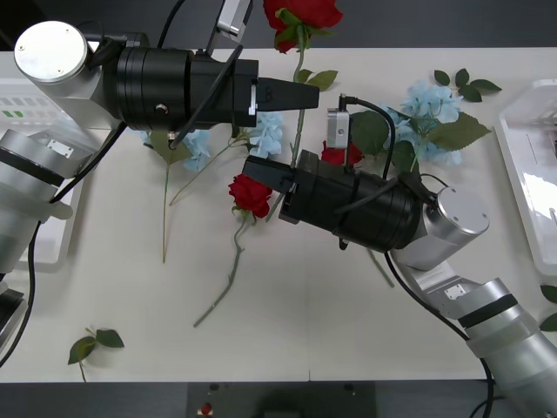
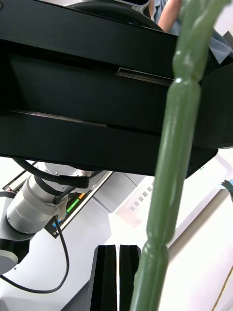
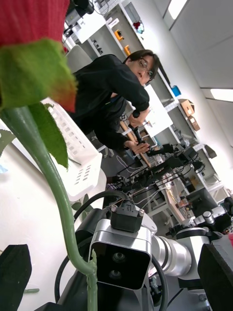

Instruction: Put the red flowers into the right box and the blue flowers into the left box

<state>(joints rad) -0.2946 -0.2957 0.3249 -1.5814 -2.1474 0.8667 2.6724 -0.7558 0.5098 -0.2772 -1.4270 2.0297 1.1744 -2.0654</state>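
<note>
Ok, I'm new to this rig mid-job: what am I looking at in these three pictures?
The wide picture looks down from above a two-armed robot at its table. Its left gripper and right gripper meet mid-table at a red rose that looks lifted. The upright pictures come from wrist cameras. The left one shows its fingers open, the rose's stem between them. The right one shows its fingers shut with the stem close beside; I can't tell if it is pinched. On the table lie a second rose, blue flowers, a leaf sprig, a left box and a right box.
</note>
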